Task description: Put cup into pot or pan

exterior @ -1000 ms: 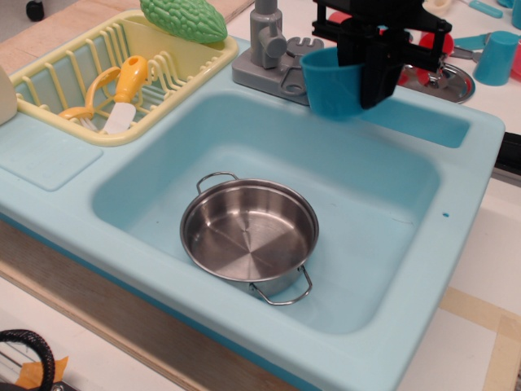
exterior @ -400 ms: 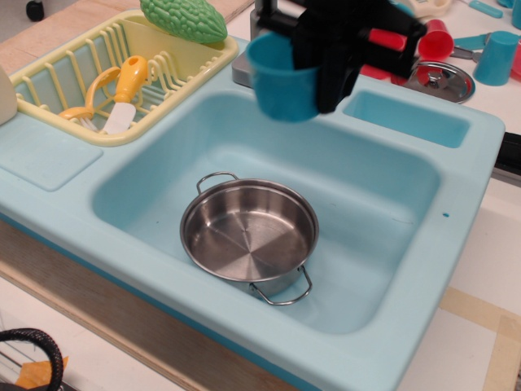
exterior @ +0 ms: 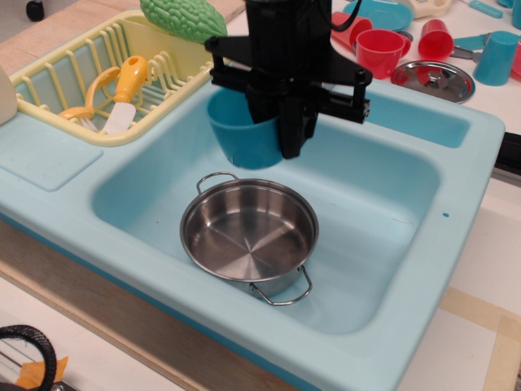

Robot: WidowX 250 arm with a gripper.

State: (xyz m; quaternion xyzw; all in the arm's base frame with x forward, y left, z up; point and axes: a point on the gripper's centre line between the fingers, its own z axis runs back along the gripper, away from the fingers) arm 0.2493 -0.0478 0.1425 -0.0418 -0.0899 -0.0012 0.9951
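**Teal cup held above the steel pot in the toy sink**

A light-blue plastic toy sink (exterior: 456, 147) stands on a pale table (exterior: 488, 326), and its deep basin fills most of the view. The black gripper (exterior: 281, 130) hangs over the back part of the basin, with its dark body reaching up to the top edge of the picture. It is closed on the wall of the large teal-blue tapered plastic cup (exterior: 238, 138); one black finger (exterior: 291, 134) lies against the cup's right side. The cup is upright, with the mouth upward, and it is in the air, not touching the basin floor.

Below the gripper and a little toward the front lies the shallow round stainless-steel pot with two wire loop handles (exterior: 249, 236). It sits on the basin floor and its inside is bare. The cup is above the pot's back rim and apart from it.

To the left of the gripper is a pale yellow dish rack (exterior: 61, 73), which holds a yellow-handled utensil (exterior: 126, 90) and a green bumpy toy vegetable (exterior: 183, 20). Behind the gripper to the right, on the table, stand small red cups (exterior: 381, 50), a flat steel lid (exterior: 433, 80) and a smaller light-blue cup (exterior: 495, 57).
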